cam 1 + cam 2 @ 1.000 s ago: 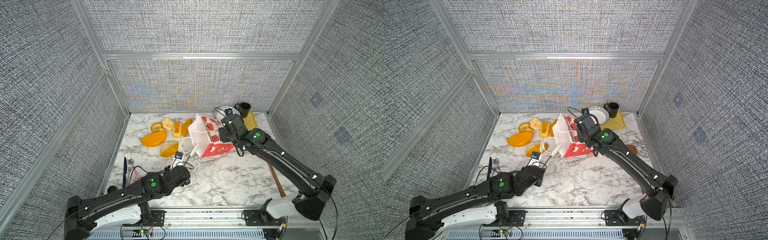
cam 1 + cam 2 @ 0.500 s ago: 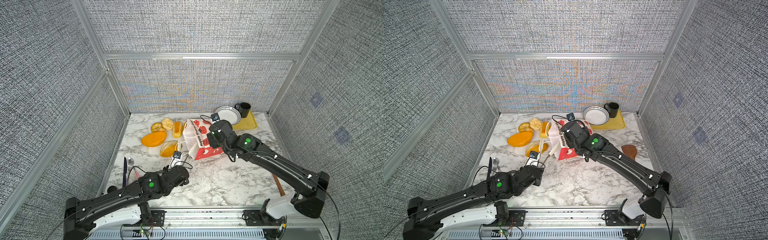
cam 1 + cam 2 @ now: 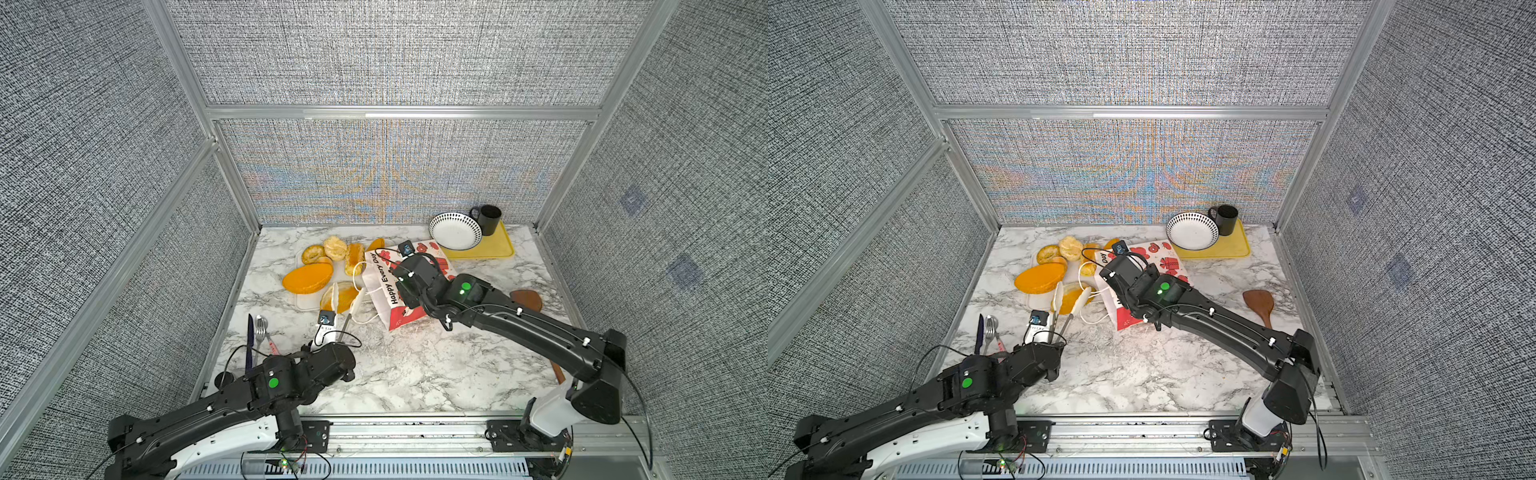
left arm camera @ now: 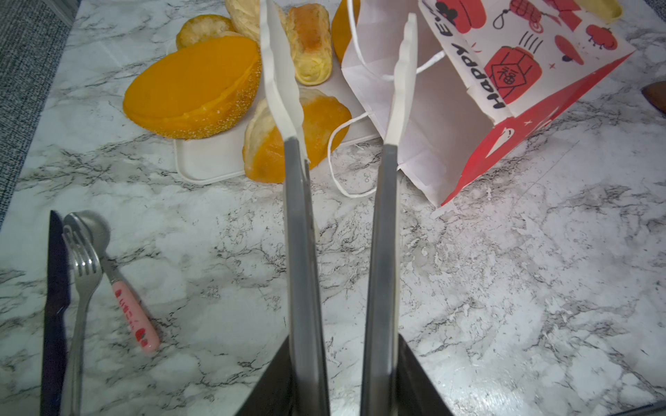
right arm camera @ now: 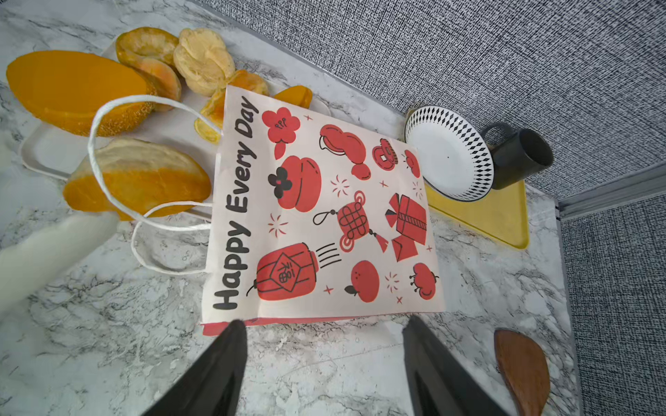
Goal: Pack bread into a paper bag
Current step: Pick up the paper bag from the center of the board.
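– Where is the paper bag, and how does it look?
– It lies on its broad side on the marble table, just beside the white tray that carries the bread. The upturned face is cream-white with red cartoon prints. The narrow side wall facing the arms is red with white prints, and the inside is white.
– Which way does it point?
– Its long axis runs across the table, mouth toward the bread and base toward the yellow tray. The mouth gapes, and the two white cord handles spill out of it. One loops over a split orange roll at the tray's near corner; the other lies on the marble.
– Anything to read?
– "Happy Every Day" in black runs along the band at the mouth, and a red lantern print bears the character 福. The spoon has a pink handle with marks too small to read.
– And the rest of the bread?
– A big seeded orange oval loaf, a ring bagel, a pale knotted roll and a long crusted roll, all on the tray outside the bag.
– The grippers?
– The left gripper clamps the grey handles of the tongs. Their white tips stand apart, one over the split roll and one in front of the bag's mouth. The right gripper is over the bag with its fingers spread wide, tips at the bag's red edge, nothing pinched between them
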Tool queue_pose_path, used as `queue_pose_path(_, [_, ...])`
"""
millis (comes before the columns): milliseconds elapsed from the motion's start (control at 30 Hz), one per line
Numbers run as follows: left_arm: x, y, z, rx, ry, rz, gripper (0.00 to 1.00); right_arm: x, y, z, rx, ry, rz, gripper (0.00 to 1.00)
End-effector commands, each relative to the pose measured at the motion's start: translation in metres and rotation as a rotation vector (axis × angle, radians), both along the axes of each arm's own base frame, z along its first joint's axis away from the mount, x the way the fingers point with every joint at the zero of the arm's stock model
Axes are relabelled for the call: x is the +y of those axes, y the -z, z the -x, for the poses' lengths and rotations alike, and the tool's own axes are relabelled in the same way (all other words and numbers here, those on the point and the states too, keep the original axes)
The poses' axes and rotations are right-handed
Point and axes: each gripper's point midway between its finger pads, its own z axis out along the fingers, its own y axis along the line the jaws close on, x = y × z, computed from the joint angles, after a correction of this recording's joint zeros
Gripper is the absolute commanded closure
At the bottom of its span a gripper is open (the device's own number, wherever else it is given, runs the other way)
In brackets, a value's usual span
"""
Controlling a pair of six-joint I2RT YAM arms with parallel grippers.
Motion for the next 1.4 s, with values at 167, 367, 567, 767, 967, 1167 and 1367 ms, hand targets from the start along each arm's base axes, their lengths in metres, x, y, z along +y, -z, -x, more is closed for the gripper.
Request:
queue_pose_path(167, [0.028,-0.005,0.002,-0.039,-0.089,0.05,0.63,0.036,0.043,0.009,0.008,-0.035,0.078,0.29])
queue_pose_path(367, [0.038,-0.01,0.002,-0.064,-0.12,0.069,0.65,0.06,0.067,0.012,0.024,-0.05,0.12,0.29])
queue_pose_path(567, [0.038,-0.012,0.002,-0.068,-0.118,0.084,0.64,0.06,0.093,0.005,0.018,0.003,0.193,0.29])
queue_pose_path(767, [0.039,-0.015,0.003,-0.08,-0.112,0.11,0.64,0.046,0.106,-0.007,-0.021,0.078,0.275,0.33])
queue_pose_path(967, [0.038,-0.013,0.002,-0.076,-0.116,0.099,0.64,0.041,0.086,-0.013,-0.066,0.108,0.261,1.0])
queue_pose_path(1167, [0.033,-0.014,-0.001,-0.072,-0.116,0.074,0.64,0.031,0.012,-0.014,-0.107,0.111,0.146,1.0])
queue_pose_path(1367, [0.035,-0.025,-0.002,-0.098,-0.119,0.085,0.64,-0.008,-0.029,-0.012,-0.07,0.156,-0.032,1.0])
